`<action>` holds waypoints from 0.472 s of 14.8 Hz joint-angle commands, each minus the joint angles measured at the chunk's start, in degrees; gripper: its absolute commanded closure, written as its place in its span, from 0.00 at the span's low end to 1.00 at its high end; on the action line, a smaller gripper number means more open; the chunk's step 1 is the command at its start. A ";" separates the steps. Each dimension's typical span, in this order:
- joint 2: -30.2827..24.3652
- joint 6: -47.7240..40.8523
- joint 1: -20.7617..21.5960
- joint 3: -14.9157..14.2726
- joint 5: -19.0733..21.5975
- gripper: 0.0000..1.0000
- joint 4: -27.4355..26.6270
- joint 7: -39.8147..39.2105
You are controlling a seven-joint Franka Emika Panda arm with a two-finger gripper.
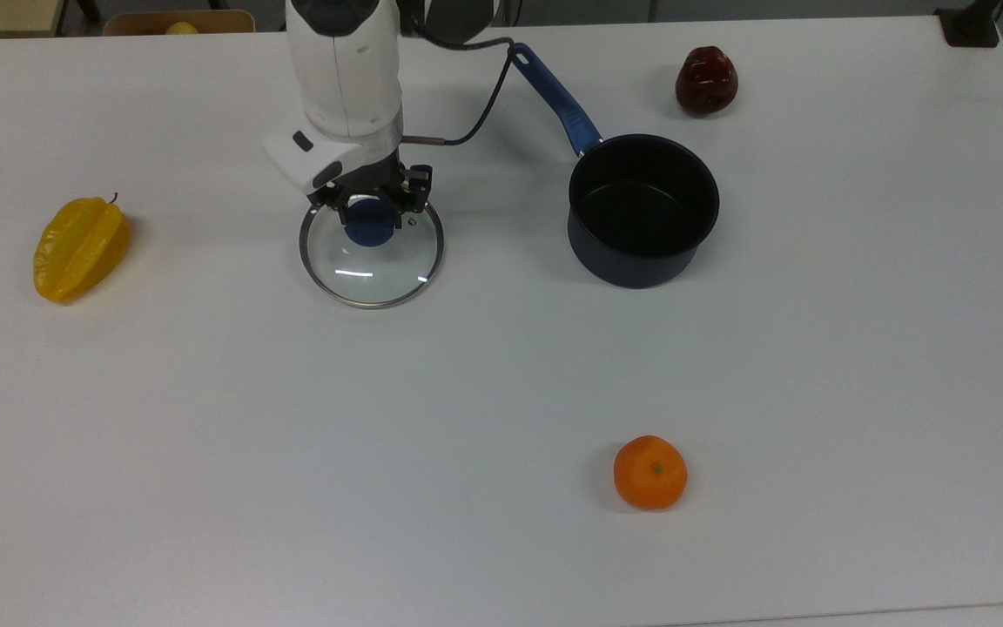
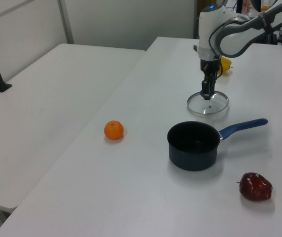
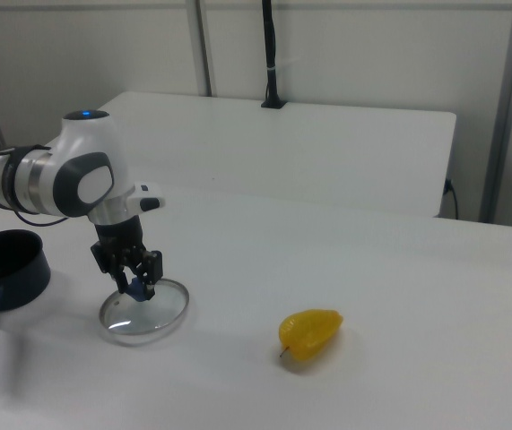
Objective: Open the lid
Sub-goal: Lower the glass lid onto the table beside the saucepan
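Observation:
The round glass lid (image 1: 373,272) with a metal rim and blue knob sits low at the table surface, well to the top view's left of the dark blue saucepan (image 1: 634,266). My gripper (image 1: 371,213) points straight down over it, fingers closed on the blue knob. In the left view the gripper (image 2: 208,93) stands on the lid (image 2: 208,105) behind the uncovered saucepan (image 2: 192,154). In the right view the lid (image 3: 145,313) lies flat under the gripper (image 3: 137,285), right of the saucepan (image 3: 6,266). The pan is empty.
A yellow starfruit (image 1: 79,248) lies at the top view's far left. An orange (image 1: 649,472) sits near the front edge. A dark red apple (image 1: 705,80) is behind the saucepan, whose blue handle (image 1: 554,91) points toward the arm's base.

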 commanded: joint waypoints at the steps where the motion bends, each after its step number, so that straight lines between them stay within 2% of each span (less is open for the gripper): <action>1: 0.90 1.12 -0.42 0.36 -0.92 0.52 0.29 0.21; 2: 0.81 0.77 -0.42 0.36 -0.92 0.42 0.29 0.21; 3: 0.72 0.42 -0.42 0.36 -0.92 0.14 0.29 0.30; 4: 0.55 0.15 -0.42 0.36 -0.92 0.00 0.29 0.56; 7: -0.59 -5.09 -0.34 0.36 -0.92 0.00 2.83 0.65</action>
